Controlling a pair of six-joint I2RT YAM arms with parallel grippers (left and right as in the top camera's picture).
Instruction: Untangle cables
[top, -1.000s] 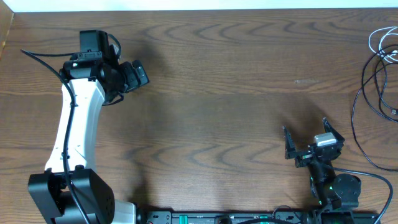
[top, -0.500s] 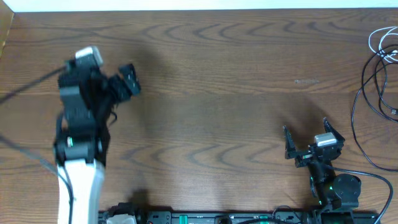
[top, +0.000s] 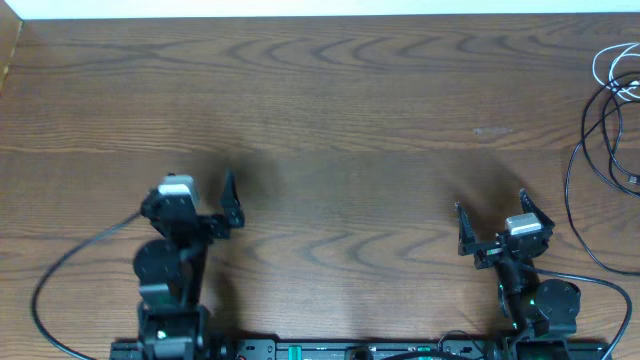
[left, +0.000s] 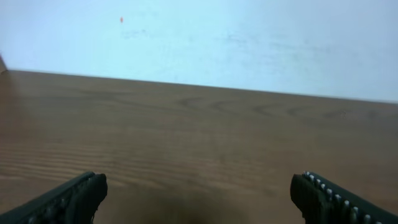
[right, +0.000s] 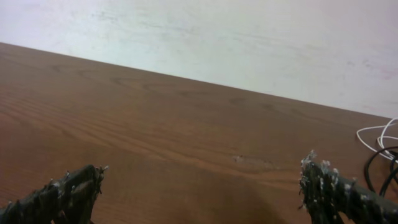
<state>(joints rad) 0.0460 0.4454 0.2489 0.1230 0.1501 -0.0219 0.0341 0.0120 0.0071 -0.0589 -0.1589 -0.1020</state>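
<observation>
- Overhead: I have the left gripper at the near left of the bench. Its fingers are spread apart, with nothing between them.
- Overhead: the right gripper sits at the near right. Its fingers are also spread wide and hold nothing.
- Overhead: the cables lie in a loose tangle at the far right edge of the bench, partly cut off by the frame. Black loops trail back toward the near side, and a white cable curls at the far end of the heap. Both grippers are well apart from the tangle; the right one is closer to it.
- Left wrist: I see two dark fingers low in the frame, standing wide apart over bare wood grain. A pale wall rises beyond the far edge of the bench.
- Right wrist: the fingers are spread wide, one at each lower corner, with bare bench between them. At the right edge, just past the right-hand finger, I catch thin white loops and a black loop of the tangle. I cannot tell how they cross.
</observation>
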